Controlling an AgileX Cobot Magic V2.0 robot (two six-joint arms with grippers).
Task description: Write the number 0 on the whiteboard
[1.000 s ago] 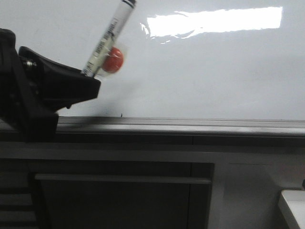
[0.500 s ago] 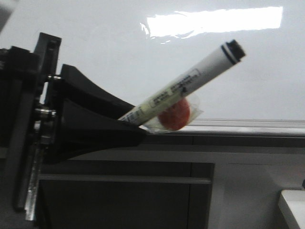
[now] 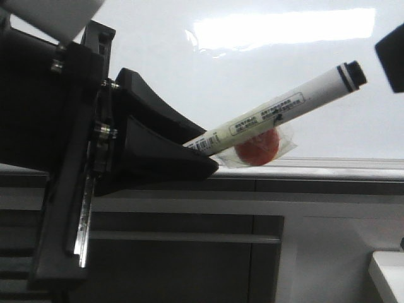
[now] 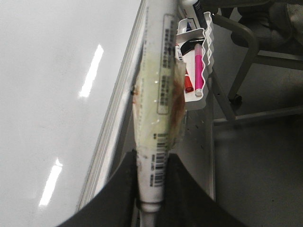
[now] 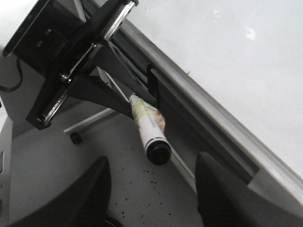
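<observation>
Front view showed the whiteboard (image 3: 189, 95), large, glossy and blank, standing behind the arms with a grey rail (image 3: 315, 167) along its lower edge. A white holder (image 4: 201, 61) held a pink pen (image 4: 198, 66). The left gripper (image 3: 211, 165) was clamped on a white marker (image 3: 284, 107), its long axis slanting up to the right. The right gripper (image 5: 151, 189) had its fingers apart.

The whiteboard (image 3: 158, 76) is looking glossy and smooth, its rail (image 3: 315, 167) showing brushed grey metal. The marker (image 3: 278, 113) is wearing a paper label under clear shiny film.
</observation>
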